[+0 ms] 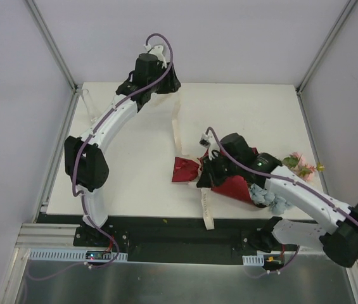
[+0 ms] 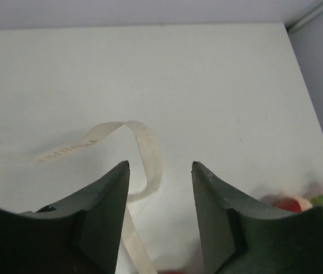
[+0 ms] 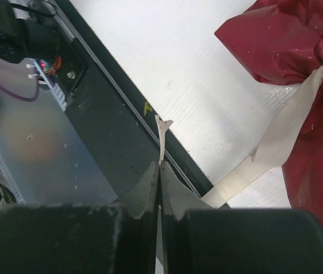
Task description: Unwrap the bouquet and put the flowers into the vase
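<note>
The bouquet (image 1: 229, 187) lies on its side at the table's front right, in dark red wrapping paper (image 3: 287, 40). Its flowers (image 1: 302, 164), pink and pale blue, spill out to the right. A cream ribbon (image 3: 281, 137) is still looped round the wrapping. My right gripper (image 3: 161, 162) is shut on one end of this ribbon, beside the bouquet near the front edge. The ribbon's other end (image 2: 147, 154) lies curled on the table. Over it, at the back of the table, my left gripper (image 2: 160, 165) stands open and holds nothing. The clear vase (image 1: 90, 104) stands at the back left.
The table's front edge (image 3: 190, 165) and the black base rail (image 1: 179, 234) run just under my right gripper. Grey walls with metal posts (image 1: 52, 44) close in the back and both sides. The right arm's forearm (image 1: 305, 199) passes over the pale blue flowers.
</note>
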Available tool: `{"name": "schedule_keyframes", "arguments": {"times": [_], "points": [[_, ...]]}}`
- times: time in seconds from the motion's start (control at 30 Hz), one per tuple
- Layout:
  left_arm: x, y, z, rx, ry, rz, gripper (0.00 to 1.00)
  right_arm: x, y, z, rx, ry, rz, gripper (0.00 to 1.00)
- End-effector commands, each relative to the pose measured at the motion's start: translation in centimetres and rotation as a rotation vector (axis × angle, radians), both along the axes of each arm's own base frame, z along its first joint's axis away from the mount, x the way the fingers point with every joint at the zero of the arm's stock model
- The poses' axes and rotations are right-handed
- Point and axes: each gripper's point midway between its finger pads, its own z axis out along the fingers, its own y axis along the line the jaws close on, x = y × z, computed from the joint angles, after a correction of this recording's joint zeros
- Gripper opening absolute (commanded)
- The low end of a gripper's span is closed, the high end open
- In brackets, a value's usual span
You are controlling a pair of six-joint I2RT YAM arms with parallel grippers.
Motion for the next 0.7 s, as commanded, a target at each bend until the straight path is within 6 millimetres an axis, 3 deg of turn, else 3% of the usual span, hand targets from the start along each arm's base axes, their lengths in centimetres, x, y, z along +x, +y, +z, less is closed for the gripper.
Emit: {"name": "schedule_keyframes", "arguments": {"times": [0.0,0.03,0.1,0.13,0.17,0.2,0.23,0.27,0.33,0.37,0.43,0.47,0.53,0.57,0.67], "points": [[-2.3,-1.1,0.8,-0.063,0.080,-0.140,0.53,2.4,2.3,0.6,-0.043,-0.039,-0.044,0.07],[-2.8,-0.9,1.2,-0.064,0.081,-0.147,0.63,2.8,2.4,-0.3,-0.090,-0.024,-0.053,0.11],[-3.9,-0.3,0.6,-0.047,0.105,-0.158,0.70,3.4,2.0,-1.1,-0.140,-0.025,-0.084,0.31],[-4.8,0.0,1.8,-0.049,0.084,-0.162,0.73,3.6,1.7,-1.5,-0.166,-0.027,-0.092,0.39],[-5.5,0.3,0.9,-0.040,0.106,-0.164,0.75,3.9,1.4,-1.6,-0.183,-0.037,-0.105,0.52],[-6.2,0.5,1.1,-0.046,0.108,-0.171,0.75,4.6,0.9,-1.8,-0.214,-0.067,-0.125,0.57],[-7.3,0.8,2.2,-0.059,0.093,-0.178,0.80,5.0,0.3,-2.3,-0.246,-0.067,-0.139,0.58],[-8.3,0.9,1.1,-0.061,0.127,-0.183,0.82,5.6,0.2,-1.9,-0.252,-0.079,-0.154,0.61],[-10.5,1.0,2.0,-0.098,0.132,-0.213,0.83,6.9,-0.7,-2.3,-0.276,-0.068,-0.193,0.63],[-11.5,1.2,0.7,-0.097,0.168,-0.221,0.83,7.3,-0.8,-2.5,-0.280,-0.063,-0.197,0.63],[-13.8,1.4,1.8,-0.135,0.154,-0.251,0.81,8.3,-1.1,-3.1,-0.301,-0.049,-0.207,0.63],[-15.0,1.6,-0.4,-0.134,0.203,-0.255,0.80,8.5,-1.2,-3.4,-0.312,-0.047,-0.211,0.63],[-17.3,1.9,0.6,-0.173,0.174,-0.274,0.79,9.2,-1.2,-4.1,-0.347,-0.041,-0.224,0.63],[-18.4,2.3,-1.5,-0.171,0.217,-0.267,0.79,9.5,-1.3,-4.4,-0.366,-0.055,-0.208,0.61],[-21.3,3.5,-3.3,-0.200,0.231,-0.246,0.79,9.9,-1.5,-5.3,-0.403,-0.051,-0.217,0.58]]}}
